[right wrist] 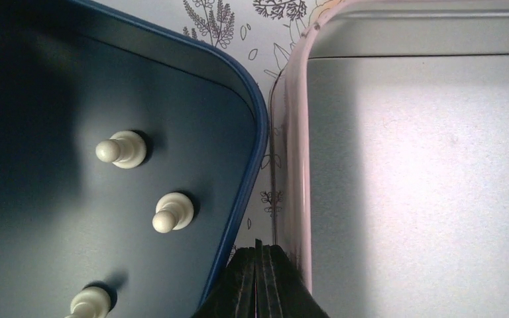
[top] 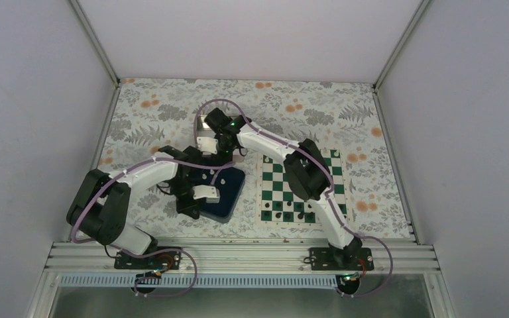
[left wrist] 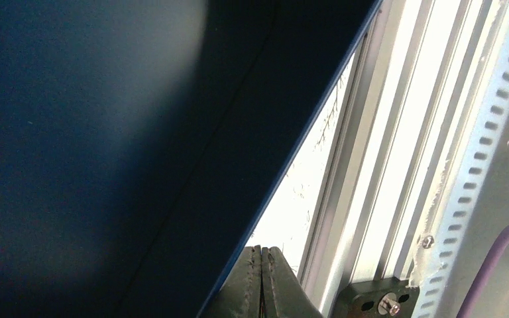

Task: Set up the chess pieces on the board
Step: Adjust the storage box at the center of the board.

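At least three white pawns (right wrist: 122, 150) sit inside the dark blue tray (right wrist: 40, 218), not yet on the board (top: 275, 192), just right of the tray. The left fingers (left wrist: 245, 291) and right fingers (right wrist: 242, 288), both at the tray, are pressed together, holding nothing. We judge much remains.

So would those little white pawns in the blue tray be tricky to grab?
Probably. The white pawns look small and light, with smooth round heads, so one might slip from the jaws. Standing on narrow bases, they would likely tip if nudged, then roll across the tray.
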Controlling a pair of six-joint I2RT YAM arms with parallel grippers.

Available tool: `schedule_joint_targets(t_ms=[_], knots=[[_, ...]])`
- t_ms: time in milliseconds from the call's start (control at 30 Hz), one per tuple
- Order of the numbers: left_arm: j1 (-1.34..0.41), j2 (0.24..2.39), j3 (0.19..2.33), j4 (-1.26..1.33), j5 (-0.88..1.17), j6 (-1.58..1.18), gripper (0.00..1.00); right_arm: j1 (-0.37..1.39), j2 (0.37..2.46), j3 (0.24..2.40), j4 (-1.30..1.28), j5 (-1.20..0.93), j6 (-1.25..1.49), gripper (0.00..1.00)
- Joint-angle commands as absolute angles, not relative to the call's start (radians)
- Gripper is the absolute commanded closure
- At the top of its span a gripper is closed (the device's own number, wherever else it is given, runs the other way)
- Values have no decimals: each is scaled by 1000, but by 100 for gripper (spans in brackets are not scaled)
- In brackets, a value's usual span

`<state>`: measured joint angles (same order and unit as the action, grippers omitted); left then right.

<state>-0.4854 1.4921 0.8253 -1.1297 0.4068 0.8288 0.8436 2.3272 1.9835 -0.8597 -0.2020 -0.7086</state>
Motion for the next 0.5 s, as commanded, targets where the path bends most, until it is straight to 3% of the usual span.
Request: schedule_joint_targets(t_ms=[0,167,233,267,367,467], knots=[[-494,1499,900,-1117,444,823,98,839,2262,1971,-876,-235,-706,96],[-495,1440,999,-1221,393,809,98,812,2157,1926,-898,-228,-710,95],[-495,1411,1058,-1284,383,805,94,799,2116,1898,-906,-227,-714,90],[-495,1396,1087,-1313,376,802,88,793,2095,1885,-909,-227,-716,84],[-495,1342,1172,-1359,319,774,55,784,2038,1824,-918,-238,-738,63],[-491,1285,1211,-1358,211,786,34,784,1996,1782,-935,-261,-770,58]])
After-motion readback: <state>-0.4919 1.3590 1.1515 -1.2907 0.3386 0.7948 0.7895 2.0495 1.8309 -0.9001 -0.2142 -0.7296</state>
